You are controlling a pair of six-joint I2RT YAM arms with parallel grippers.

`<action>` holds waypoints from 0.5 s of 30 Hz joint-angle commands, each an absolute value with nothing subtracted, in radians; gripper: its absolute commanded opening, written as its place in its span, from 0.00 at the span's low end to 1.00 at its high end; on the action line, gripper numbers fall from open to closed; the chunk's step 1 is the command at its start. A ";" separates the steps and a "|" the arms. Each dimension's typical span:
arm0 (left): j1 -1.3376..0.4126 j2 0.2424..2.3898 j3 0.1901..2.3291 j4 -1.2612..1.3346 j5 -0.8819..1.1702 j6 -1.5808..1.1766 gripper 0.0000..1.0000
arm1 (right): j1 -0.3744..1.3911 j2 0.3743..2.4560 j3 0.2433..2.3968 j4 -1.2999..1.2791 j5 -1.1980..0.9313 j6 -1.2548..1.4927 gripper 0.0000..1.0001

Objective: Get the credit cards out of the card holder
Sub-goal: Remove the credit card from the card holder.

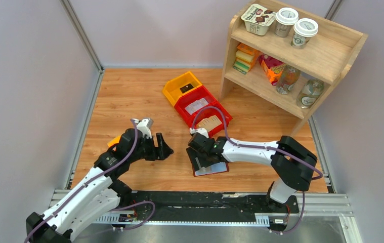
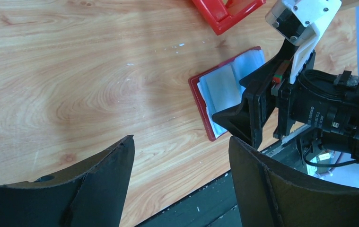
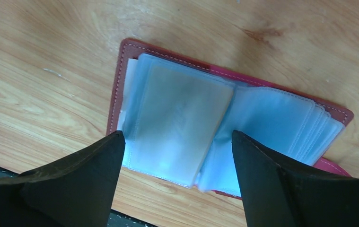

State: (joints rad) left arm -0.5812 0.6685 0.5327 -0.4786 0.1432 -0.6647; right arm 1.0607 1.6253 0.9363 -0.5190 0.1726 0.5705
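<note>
A wooden tabletop (image 1: 129,96) seen from above, with two robot arms mounted at its near edge. A maroon card holder (image 1: 215,169) lies open flat close to the near edge, a little right of the middle. Its pale blue plastic sleeves face up, fanned to either side of the fold.

The right tool (image 1: 201,158) hangs directly over the card holder. In the right wrist view its two dark fingers (image 3: 87,179) are spread wide and released. One is at the outer edge of the card holder (image 3: 262,113) and the other near the fold, with a blue sleeve between them. Whether the tips touch the sleeve cannot be told.

The left tool (image 1: 158,147) sits to the left of the card holder, well apart from it, nearer the left edge. Its fingers (image 2: 101,179) are also spread and released, with only bare wood between them. From the left wrist view the card holder (image 2: 224,80) shows partly behind the right tool.

Further toward the middle of the tabletop stand a row of small bins, two red (image 1: 225,117) and one yellow (image 1: 175,83). A small tan stack, apparently the credit cards (image 1: 209,123), lies in the red bin nearest the arms. A wooden shelf (image 1: 291,55) with cups, bottles and packets stands at the far right corner.
</note>
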 commanded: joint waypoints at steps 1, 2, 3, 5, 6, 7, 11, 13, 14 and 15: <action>-0.588 0.649 0.523 -0.445 0.101 -0.707 0.80 | 1.088 1.673 0.985 -0.486 0.110 0.546 0.82; -0.588 0.634 0.519 -0.449 0.100 -0.710 0.80 | 1.095 1.683 0.994 -0.486 0.101 0.543 0.79; -0.588 0.626 0.515 -0.454 0.101 -0.718 0.80 | 1.098 1.689 1.000 -0.482 0.095 0.542 0.76; -0.588 0.608 0.506 -0.454 0.109 -0.732 0.80 | 1.104 1.700 1.011 -0.480 0.095 0.543 0.70; -0.591 0.603 0.497 -0.450 0.113 -0.735 0.80 | 1.104 1.701 1.012 -0.485 0.101 0.545 0.68; -0.592 0.598 0.494 -0.448 0.123 -0.745 0.79 | 1.104 1.697 1.012 -0.494 0.113 0.548 0.68; -0.627 0.618 0.480 -0.417 0.127 -0.771 0.79 | 1.103 1.655 1.000 -0.528 0.179 0.567 0.61; -0.655 0.638 0.477 -0.394 0.117 -0.784 0.79 | 1.095 1.632 0.989 -0.538 0.207 0.578 0.60; -0.678 0.644 0.480 -0.378 0.114 -0.787 0.79 | 1.088 1.623 0.982 -0.543 0.215 0.584 0.59; -0.689 0.664 0.480 -0.368 0.103 -0.795 0.79 | 1.082 1.615 0.974 -0.545 0.218 0.587 0.58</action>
